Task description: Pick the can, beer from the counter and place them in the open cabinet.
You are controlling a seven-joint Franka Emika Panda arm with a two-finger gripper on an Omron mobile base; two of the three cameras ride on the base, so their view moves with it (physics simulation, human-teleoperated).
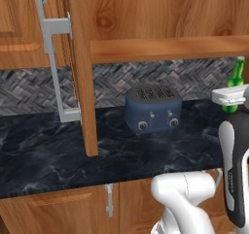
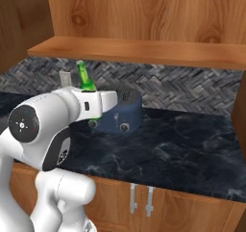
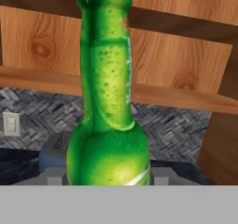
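Beer (image 3: 109, 125) clamped in my gripper (image 3: 108, 176), upright, lifted above the counter (image 1: 44, 150) right of the toaster (image 1: 153, 109). Carry step; next I judge raise it onto the cabinet shelf (image 2: 144, 50).

The beer (image 1: 237, 77) shows its neck and upper body above the robot's white hand at the right edge of the left base view; its bottom part shows below the hand. In the right base view the arm covers the bottle's lower body and the left half of the blue toaster (image 2: 124, 113) on the counter (image 2: 182, 149). In the hand view the bottle's top is cut off, and the gripper's (image 3: 108, 176) fingers show on either side of the glass.
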